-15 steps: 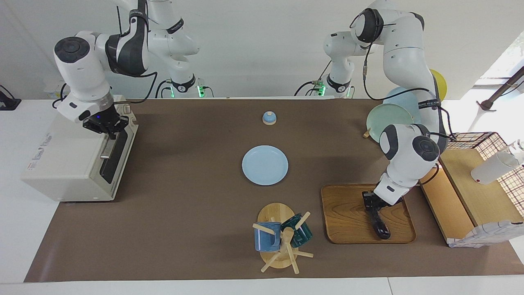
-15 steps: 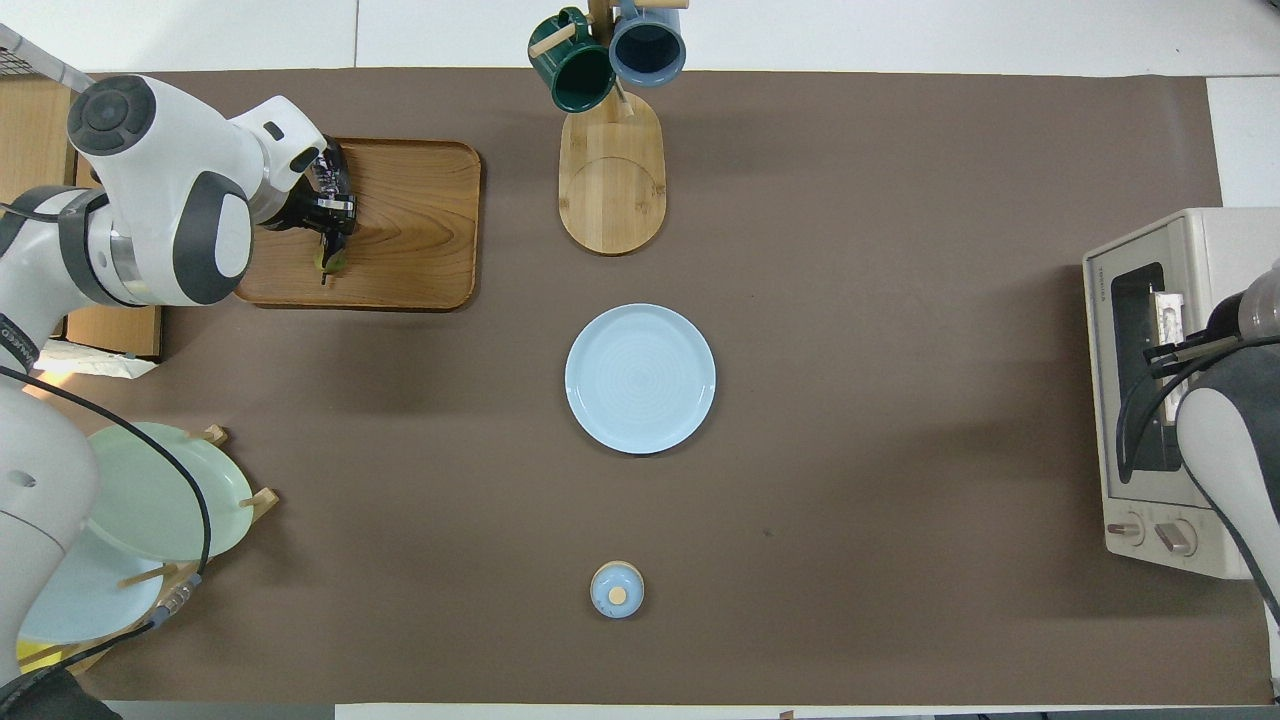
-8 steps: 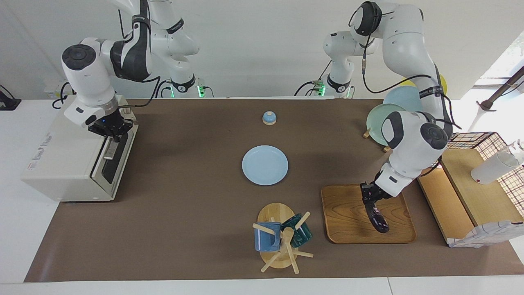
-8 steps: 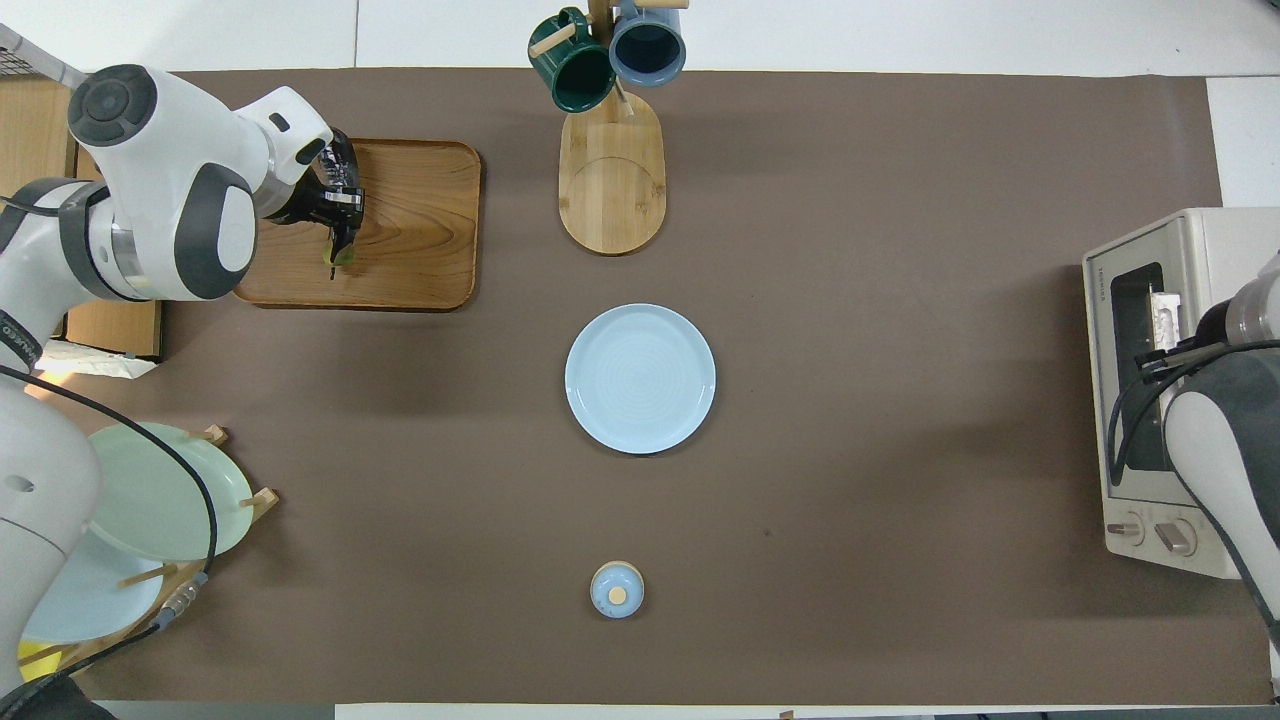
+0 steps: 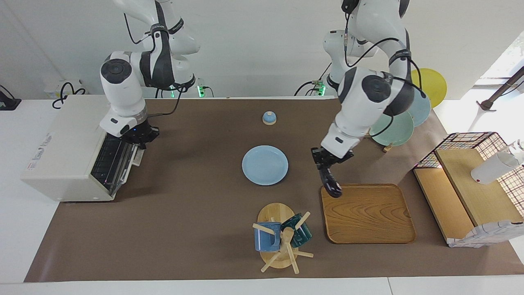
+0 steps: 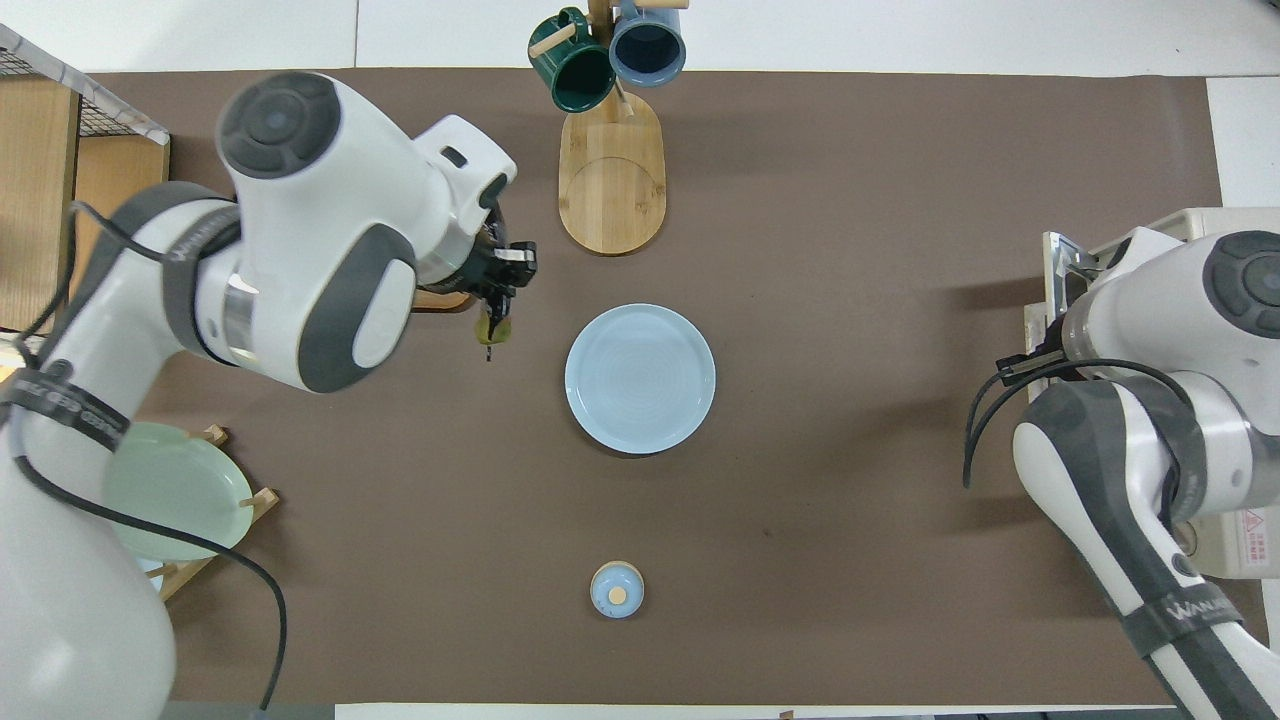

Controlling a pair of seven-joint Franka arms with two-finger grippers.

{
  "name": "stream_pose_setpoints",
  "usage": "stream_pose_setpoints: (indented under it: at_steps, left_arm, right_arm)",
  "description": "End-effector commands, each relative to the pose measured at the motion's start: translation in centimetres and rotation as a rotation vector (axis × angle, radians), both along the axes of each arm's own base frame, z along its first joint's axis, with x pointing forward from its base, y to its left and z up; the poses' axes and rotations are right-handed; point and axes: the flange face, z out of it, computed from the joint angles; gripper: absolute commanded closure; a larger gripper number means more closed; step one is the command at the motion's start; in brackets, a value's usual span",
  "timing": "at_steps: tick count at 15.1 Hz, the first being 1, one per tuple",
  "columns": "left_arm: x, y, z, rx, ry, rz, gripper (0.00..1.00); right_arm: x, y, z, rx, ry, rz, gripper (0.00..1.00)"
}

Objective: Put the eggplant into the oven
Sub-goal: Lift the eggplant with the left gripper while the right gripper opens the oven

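My left gripper (image 5: 324,163) is shut on the top of the eggplant (image 5: 331,184), a slim dark purple-black one that hangs below it in the air, over the mat between the blue plate (image 5: 265,165) and the wooden tray (image 5: 368,213). In the overhead view the left gripper (image 6: 497,285) shows only the eggplant's end (image 6: 489,329). The cream-white oven (image 5: 61,139) stands at the right arm's end of the table. Its door (image 5: 135,155) is pulled partly down and the wire rack (image 5: 109,160) shows. My right gripper (image 5: 138,138) is at the door's top edge, on the handle.
A mug tree (image 5: 280,237) with two mugs stands beside the tray, farther from the robots than the plate. A small blue lidded pot (image 5: 269,118) sits nearer the robots. A plate rack (image 5: 395,125) and a wooden shelf (image 5: 466,184) stand at the left arm's end.
My left gripper has lifted the eggplant off the tray and carried it toward the plate. My right gripper has pulled the oven door outward and down, and the rack now shows.
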Motion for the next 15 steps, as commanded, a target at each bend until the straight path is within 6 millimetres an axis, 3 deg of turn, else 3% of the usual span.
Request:
stream_pose_setpoints:
  at_steps: [1,4,8,11,13,14,15]
  left_arm:
    - [-4.7,-2.6,-2.9,-0.022,-0.039,0.022,1.00]
    - [-7.4,-6.9,-4.9,-0.043,-0.059,0.017,1.00]
    - [-9.7,-9.2,-9.1,-0.048,-0.063,-0.006,1.00]
    - [-9.8,-9.7,-10.2,-0.047,-0.060,-0.005,1.00]
    - [-9.8,-9.7,-10.7,-0.045,-0.056,-0.003,1.00]
    - [-9.8,-9.7,-10.8,-0.043,-0.056,-0.005,1.00]
    - [-9.7,-9.7,-10.7,-0.045,-0.056,-0.003,1.00]
  right_arm:
    - [0.1,0.8,-3.1,0.018,-0.049,0.012,1.00]
    - [-0.8,2.6,-6.1,0.025,-0.048,-0.037,1.00]
    - [-1.1,4.4,-6.1,0.051,-0.037,-0.049,1.00]
    - [-0.6,5.5,-5.4,0.080,-0.027,-0.065,1.00]
    - [-0.1,5.7,-5.0,0.098,-0.037,-0.096,0.78]
    - [0.0,5.9,-5.0,0.108,-0.040,-0.122,0.48]
    - [-0.1,5.8,-5.1,0.108,-0.035,-0.121,0.30]
